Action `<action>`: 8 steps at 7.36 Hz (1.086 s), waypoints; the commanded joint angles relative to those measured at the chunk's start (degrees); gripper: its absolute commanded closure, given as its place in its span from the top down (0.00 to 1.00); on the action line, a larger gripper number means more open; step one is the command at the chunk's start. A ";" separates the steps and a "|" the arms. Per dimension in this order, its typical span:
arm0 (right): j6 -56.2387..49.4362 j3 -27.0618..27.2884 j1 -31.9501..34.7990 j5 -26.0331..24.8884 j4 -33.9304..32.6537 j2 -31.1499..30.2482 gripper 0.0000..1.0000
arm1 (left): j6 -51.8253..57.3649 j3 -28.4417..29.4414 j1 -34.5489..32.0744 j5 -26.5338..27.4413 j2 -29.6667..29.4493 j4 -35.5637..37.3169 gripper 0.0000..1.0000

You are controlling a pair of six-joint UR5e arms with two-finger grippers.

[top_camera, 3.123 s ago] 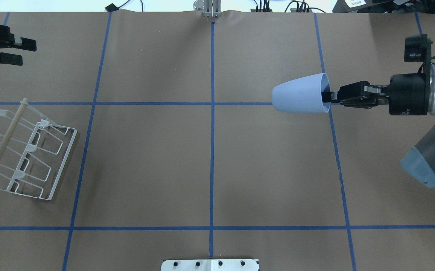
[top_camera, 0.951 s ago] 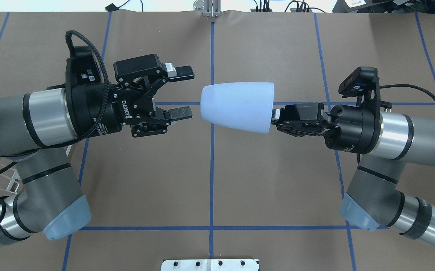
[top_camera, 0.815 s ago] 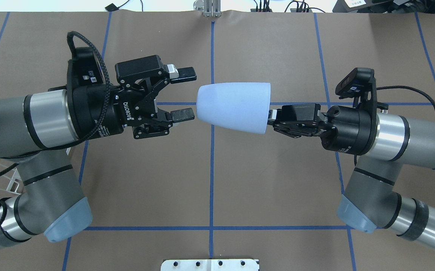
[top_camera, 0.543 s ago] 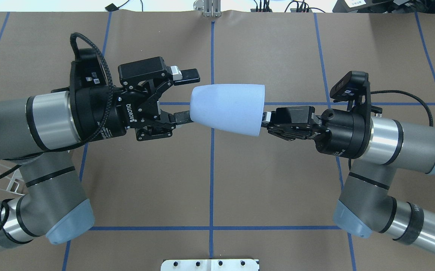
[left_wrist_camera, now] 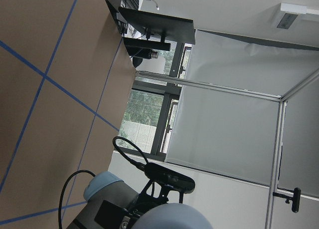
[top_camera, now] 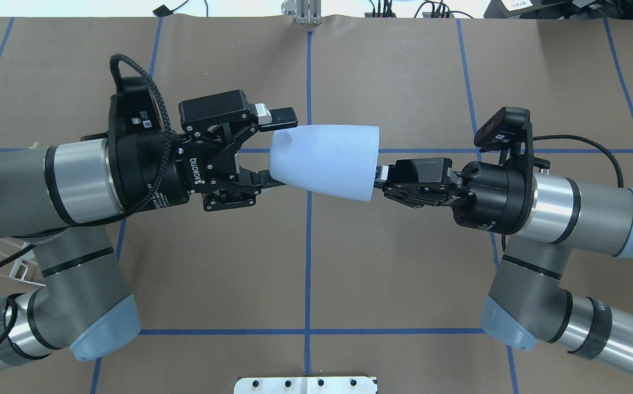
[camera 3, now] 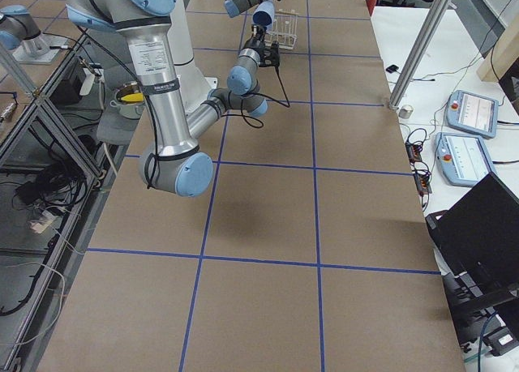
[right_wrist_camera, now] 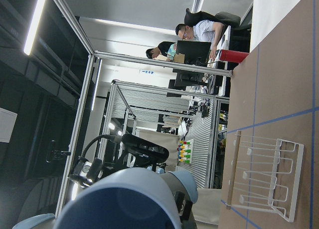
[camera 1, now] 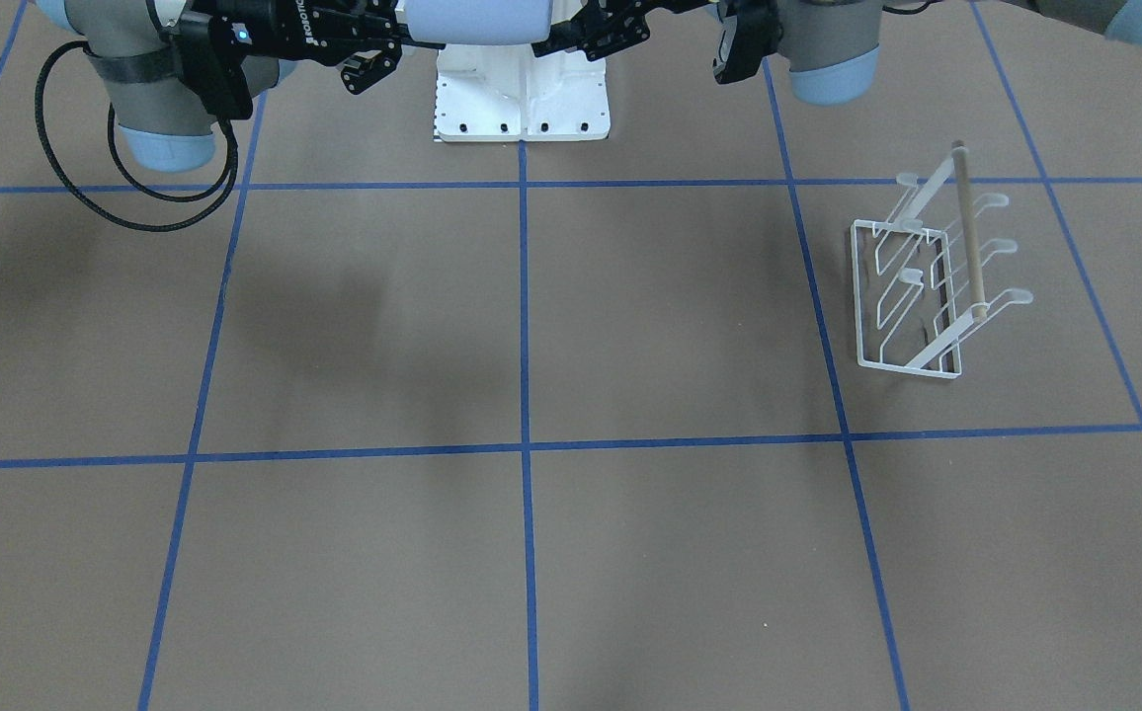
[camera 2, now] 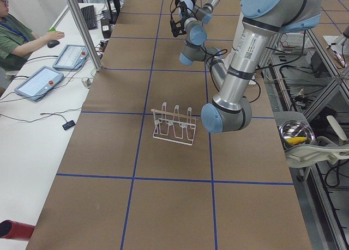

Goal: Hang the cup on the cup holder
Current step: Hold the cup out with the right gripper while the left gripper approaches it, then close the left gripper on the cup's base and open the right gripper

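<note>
Here the left arm (top_camera: 75,180) and the right arm (top_camera: 568,208) stretch level toward each other above the middle of the table (top_camera: 404,262), well apart from the cup holder (camera 1: 970,237) on the robot's left. The cup (top_camera: 324,160) hangs sideways between them. The right gripper (top_camera: 379,176) is clamped on its rim, and the left gripper (top_camera: 278,149) is spread wide around its narrow base.

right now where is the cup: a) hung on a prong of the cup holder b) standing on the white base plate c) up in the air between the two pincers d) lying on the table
C: the cup is off the table, with the right pincer shut on its rim and the open left pincer straddling its base. The cup holder has no cup on it.
</note>
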 commanded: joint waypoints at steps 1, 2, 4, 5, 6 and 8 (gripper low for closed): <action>0.00 0.00 -0.08 -0.24 -0.07 0.09 0.00 | 0.03 -0.08 0.46 -0.05 0.02 0.00 0.98; 0.00 -0.09 -0.17 -0.24 -0.07 0.09 0.00 | 0.03 -0.34 0.55 0.04 0.02 0.00 0.98; 0.00 -0.18 -0.26 -0.24 -0.07 0.09 0.00 | 0.03 -0.43 0.64 -0.05 0.02 0.00 0.98; 0.00 -0.18 -0.26 -0.24 -0.07 0.09 0.00 | -0.14 -0.43 0.64 0.04 0.02 0.09 0.94; 0.00 -0.18 -0.61 -0.24 0.11 0.09 0.00 | -1.36 -0.95 0.64 0.13 0.02 0.26 0.35; 0.08 -0.09 -0.96 -0.24 0.11 1.05 1.00 | -1.46 -1.30 0.73 1.36 0.28 0.35 0.00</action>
